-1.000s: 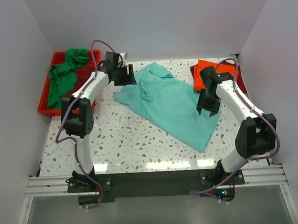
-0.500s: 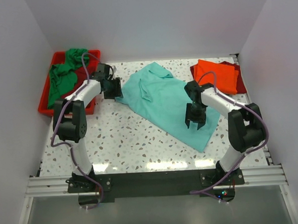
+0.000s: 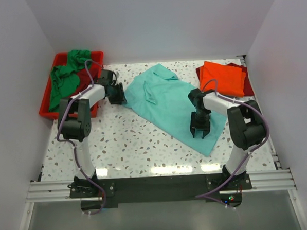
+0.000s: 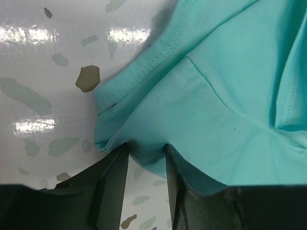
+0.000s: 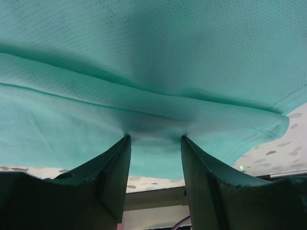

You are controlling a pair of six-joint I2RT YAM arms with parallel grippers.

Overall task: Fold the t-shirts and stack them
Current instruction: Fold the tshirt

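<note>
Your left gripper (image 4: pixel 146 152) stands partly open, with a puckered edge of the light teal t-shirt (image 3: pixel 165 101) between its fingers. You see that shirt spread across the centre of the top view. Your right gripper (image 5: pixel 156 141) is half open, straddling a cloth ridge near the shirt's lower-right hem.

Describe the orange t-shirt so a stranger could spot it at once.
On the speckled table, look to the far right corner. The orange t-shirt lies folded there, brighter than the dark red t-shirt peeking out beneath it.
</note>
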